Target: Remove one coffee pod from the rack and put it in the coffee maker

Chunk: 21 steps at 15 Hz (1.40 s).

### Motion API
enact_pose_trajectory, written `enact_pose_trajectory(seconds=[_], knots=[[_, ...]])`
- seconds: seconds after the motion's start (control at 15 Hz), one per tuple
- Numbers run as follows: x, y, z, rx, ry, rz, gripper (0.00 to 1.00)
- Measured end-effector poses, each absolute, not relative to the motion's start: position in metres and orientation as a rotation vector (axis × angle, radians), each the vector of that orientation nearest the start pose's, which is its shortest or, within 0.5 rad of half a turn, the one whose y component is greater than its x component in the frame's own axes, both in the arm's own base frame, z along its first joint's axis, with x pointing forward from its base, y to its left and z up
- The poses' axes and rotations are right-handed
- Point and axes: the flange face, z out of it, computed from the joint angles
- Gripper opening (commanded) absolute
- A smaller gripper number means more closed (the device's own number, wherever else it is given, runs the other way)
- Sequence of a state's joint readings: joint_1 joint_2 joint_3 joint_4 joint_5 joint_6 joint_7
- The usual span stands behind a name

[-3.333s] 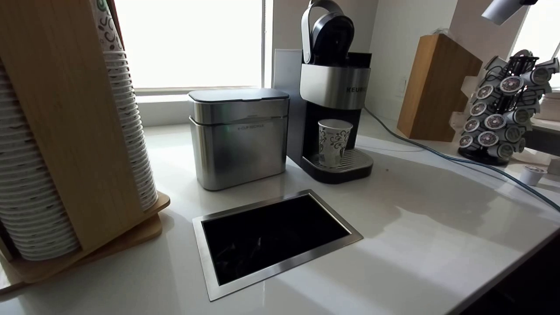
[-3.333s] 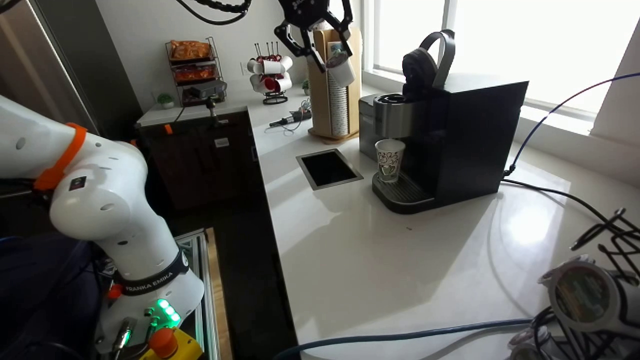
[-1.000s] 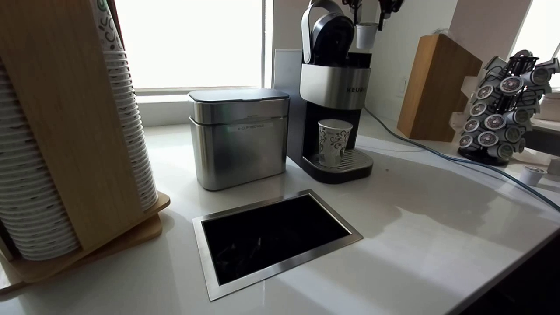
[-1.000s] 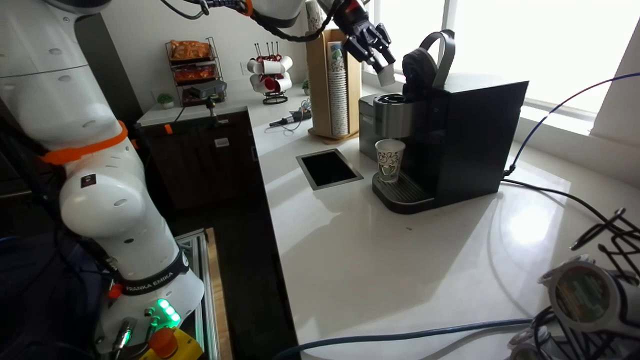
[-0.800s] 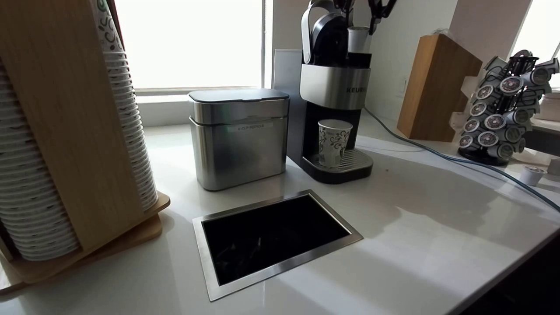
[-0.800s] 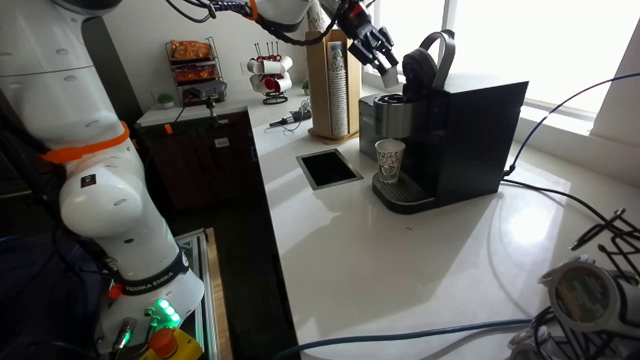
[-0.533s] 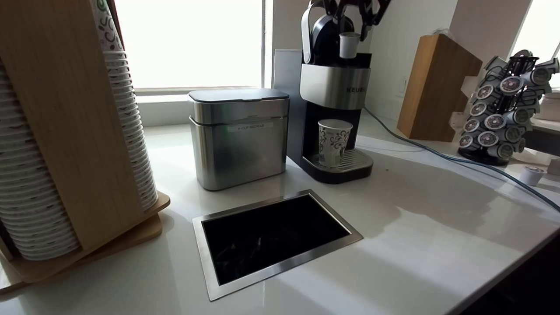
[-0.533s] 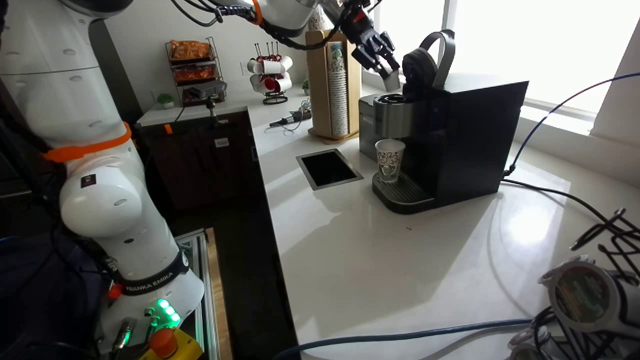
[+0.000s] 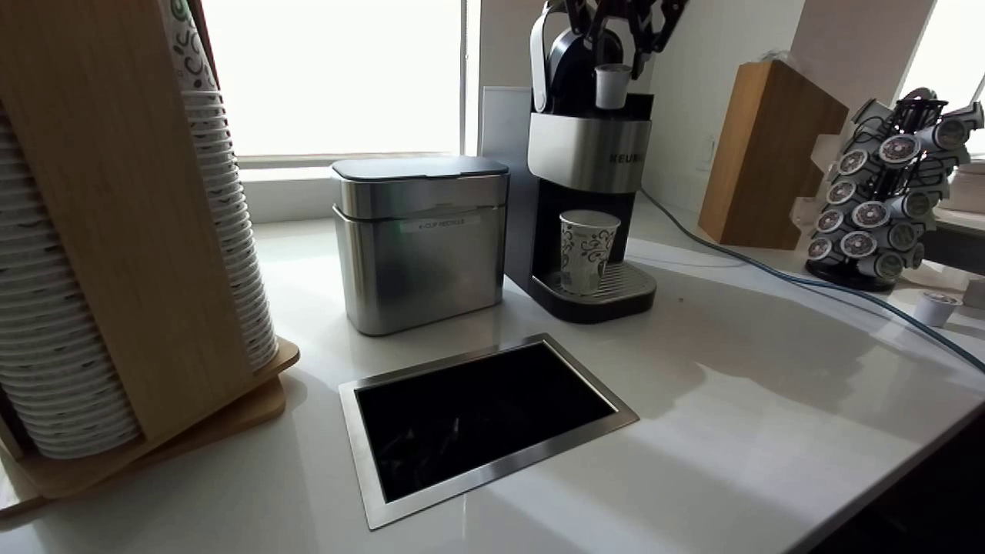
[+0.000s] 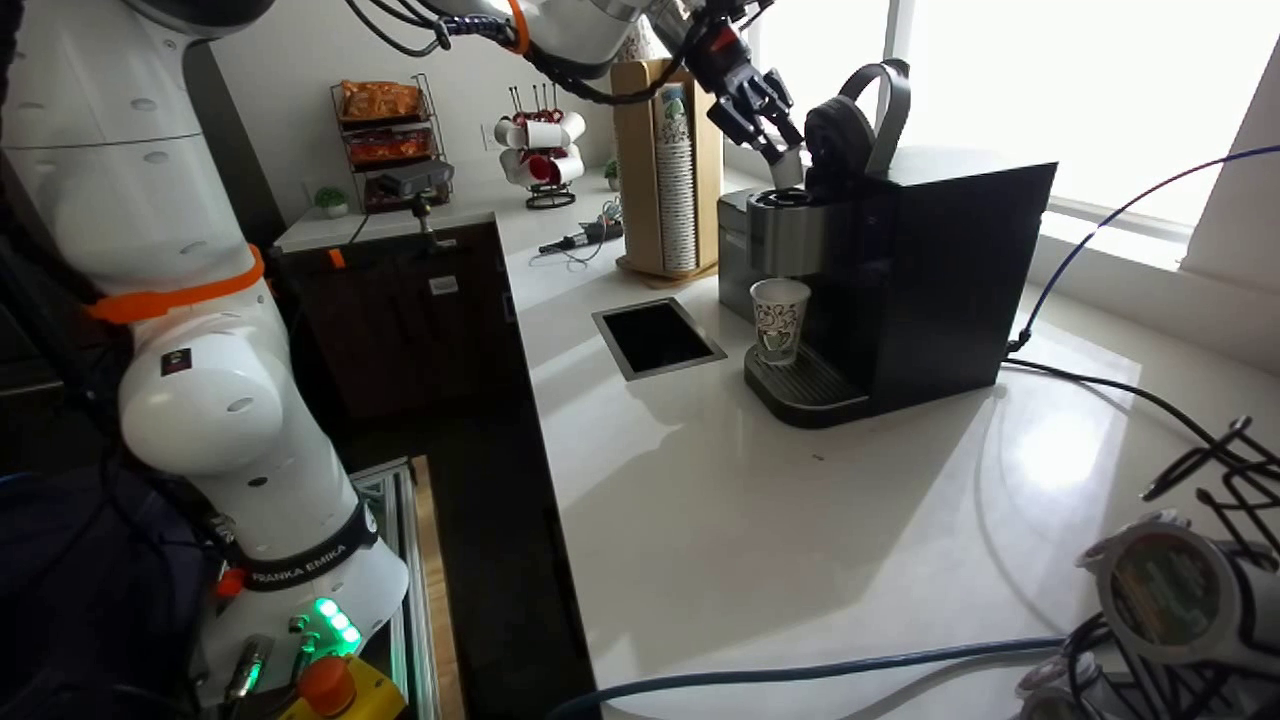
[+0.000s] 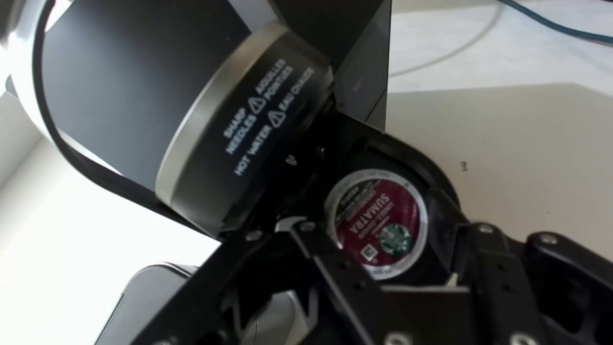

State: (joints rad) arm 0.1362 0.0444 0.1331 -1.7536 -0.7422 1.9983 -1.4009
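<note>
above the metallic coffee maker [image 9: 586, 152], the end effector [image 9: 618, 68] pinches a tapered pod [image 9: 612, 88].

The window [image 10: 1090, 90] is blown out, the counter [image 10: 740, 510] softly shadowed.

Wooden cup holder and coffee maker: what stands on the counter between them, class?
In an exterior view, the brushed-metal lidded tin stands between the wooden cup holder and the coffee maker, nearer the coffee maker.

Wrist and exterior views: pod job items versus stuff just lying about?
Job:
maroon-lidded white pod
black two-finger gripper
dark wire carousel rack
black-and-silver coffee maker

Lying about:
boxy metal lidded tin
tan wooden block
white cylindrical mugs
</note>
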Motion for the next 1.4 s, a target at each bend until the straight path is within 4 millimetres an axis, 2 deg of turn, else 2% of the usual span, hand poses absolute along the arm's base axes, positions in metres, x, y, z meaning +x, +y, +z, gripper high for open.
enact_pose_trajectory(seconds=[0.33,0.73,1.27,1.33,1.4], knots=[[0.595,0.11,0.563,1.41,1.991,-0.266,0.29],[0.599,0.112,0.553,1.414,2.008,-0.267,0.29],[0.597,0.117,0.553,1.444,2.025,-0.235,0.29],[0.597,0.115,0.553,1.457,2.026,-0.23,0.79],[0.597,0.113,0.552,1.471,2.027,-0.225,0.8]])
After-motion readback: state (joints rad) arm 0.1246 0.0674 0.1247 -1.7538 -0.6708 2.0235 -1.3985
